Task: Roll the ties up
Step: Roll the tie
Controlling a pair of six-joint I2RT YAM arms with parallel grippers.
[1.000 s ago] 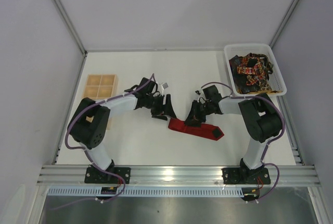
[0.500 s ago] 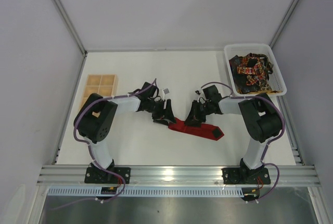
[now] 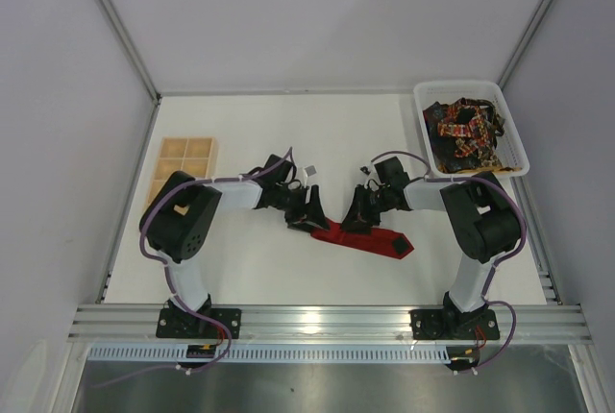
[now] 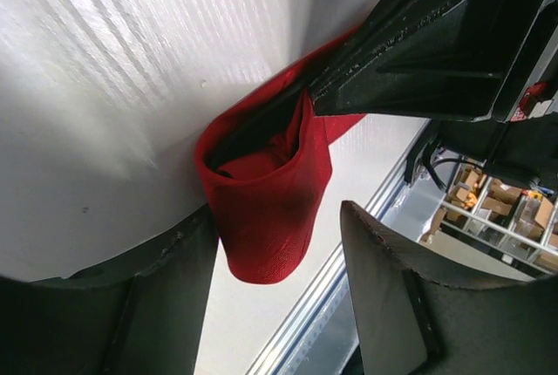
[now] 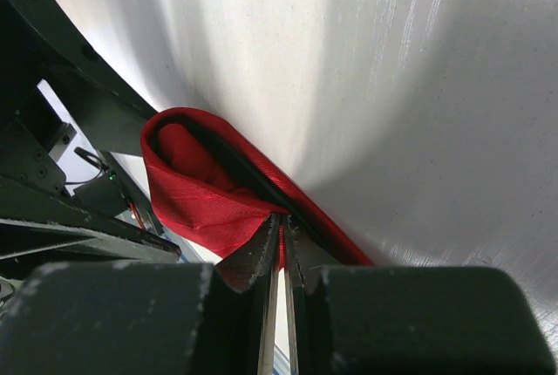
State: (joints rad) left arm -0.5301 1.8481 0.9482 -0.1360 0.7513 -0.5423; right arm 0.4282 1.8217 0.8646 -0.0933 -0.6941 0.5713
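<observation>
The plain red tie [image 3: 370, 238] lies on the white table [image 3: 250, 269] near the middle, its left end folded into a loop. My right gripper [image 3: 357, 222] is shut on the tie's fabric; the right wrist view shows the red tie [image 5: 209, 196] pinched between my fingers, the gripper [image 5: 281, 234] closed at the loop. My left gripper [image 3: 309, 216] is open at the loop's left end; in the left wrist view the red loop [image 4: 266, 218] hangs between my spread fingers [image 4: 384, 288]. The dark patterned ties [image 3: 466, 130] lie heaped in the bin.
A white plastic bin [image 3: 514, 139] stands at the back right. A wooden tray with square compartments [image 3: 183, 165] sits at the left edge. The table's front rail [image 3: 327, 322] runs along the near side.
My left gripper has moved down and closed in on the tie's folded left end. The right gripper has held its place on the tie.
</observation>
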